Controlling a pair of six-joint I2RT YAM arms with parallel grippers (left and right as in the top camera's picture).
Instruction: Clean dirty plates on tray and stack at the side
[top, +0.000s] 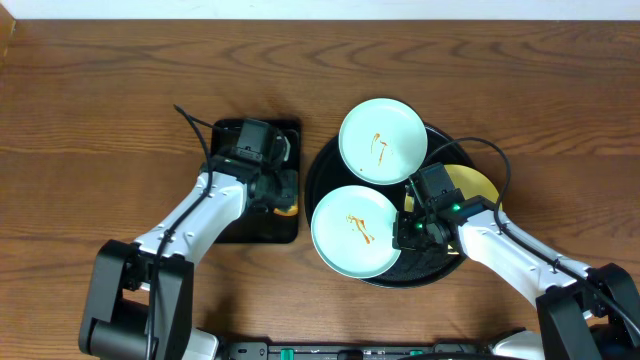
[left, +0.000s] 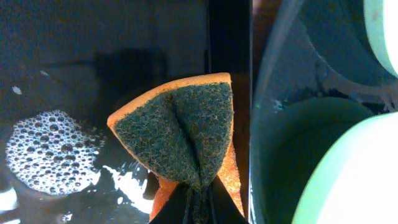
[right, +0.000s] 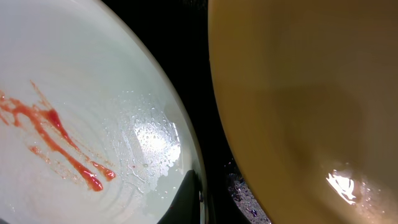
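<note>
Since the left tool (left: 193, 202) is pinched tight on the folded orange sponge with the dark green scouring face (left: 180, 134), the next move probably hangs on one thing. The nearer pale bluish-white round plate (top: 355, 232) sits off to that tool's right, past the wall of the small rectangular black tray (top: 262, 232) and the raised rim of the large round glossy black tray (top: 312, 178).

The right tool (top: 412, 228) is on the plate's opposite edge, pressed together on the rim and apparently pinching it. So the right arm is nearer the plate, while the left one has the scrubber.

A round plate has no long axis, but its thin orange-red sauce smear (right: 56, 140) runs diagonally across the centre of a wet, glossy glaze beaded with water. The sponge is coarse and fibrous, creased down the middle. A patch of white soap foam (left: 50, 152) lies left of the left tool.

The second bluish-white round plate (top: 383, 140) sits at the round tray's back, also smeared. The smooth pale yellow round plate (top: 478, 182) is just beside the right tool. Everything's on a brown wood-grain desk (top: 100, 100).
</note>
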